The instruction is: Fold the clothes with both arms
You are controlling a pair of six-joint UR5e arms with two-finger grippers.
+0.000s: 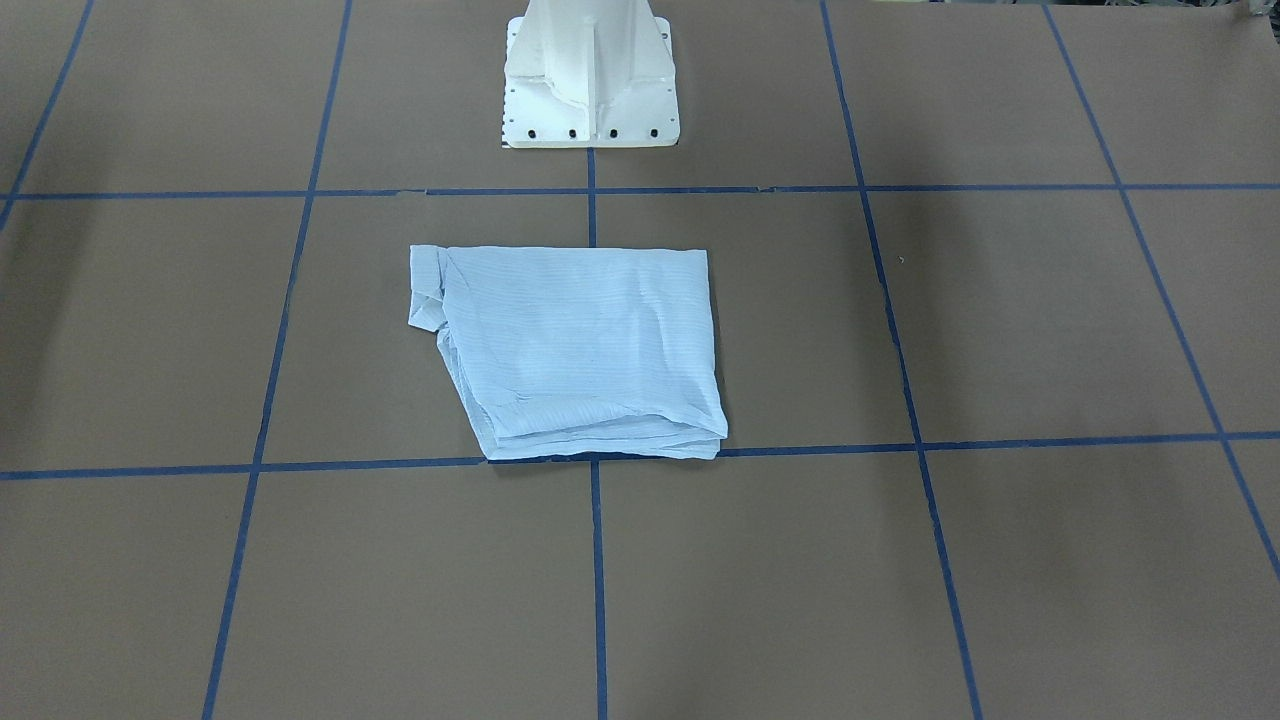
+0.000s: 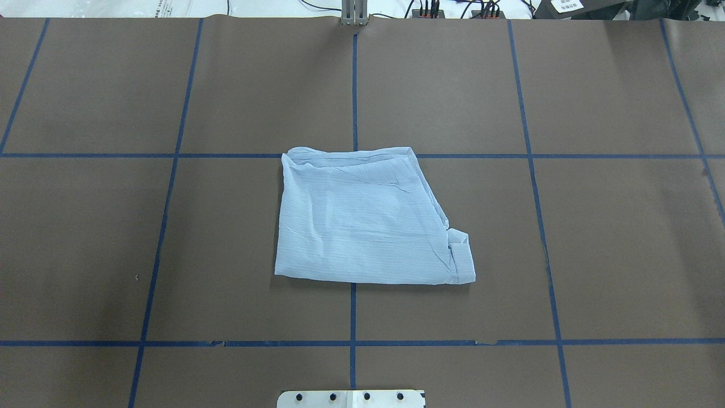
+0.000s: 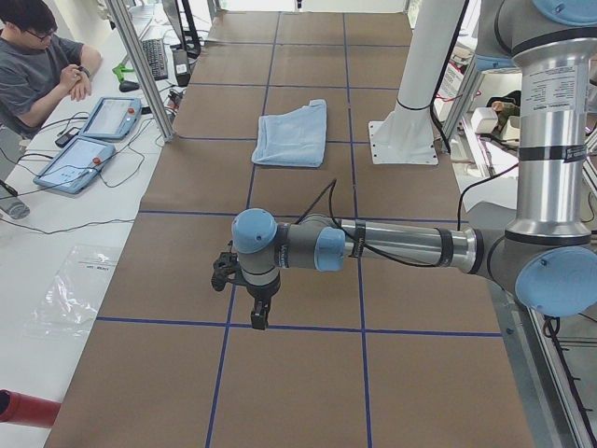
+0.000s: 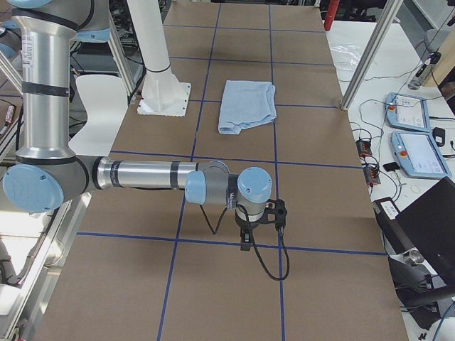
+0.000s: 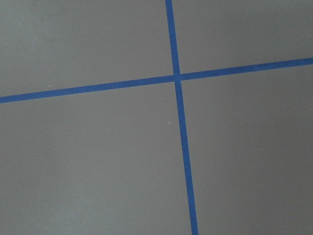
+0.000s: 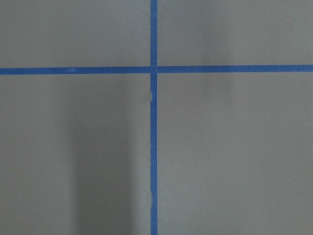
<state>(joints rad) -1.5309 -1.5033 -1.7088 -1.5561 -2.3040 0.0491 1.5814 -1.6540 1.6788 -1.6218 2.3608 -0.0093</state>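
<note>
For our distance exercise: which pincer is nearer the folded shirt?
Right, marginally. The shirt lies slightly right of centre; left pincer and right pincer hang about equally far out on opposite sides.

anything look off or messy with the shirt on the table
The shirt is folded but not square: its side toward the robot's right slants, and a small flap pokes out at the corner nearest the robot there. Nothing spilled or damaged shows.

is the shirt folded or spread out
Folded. The shirt lies as a compact, roughly rectangular bundle, stacked layers showing along one edge, no sleeves spread out.
</note>
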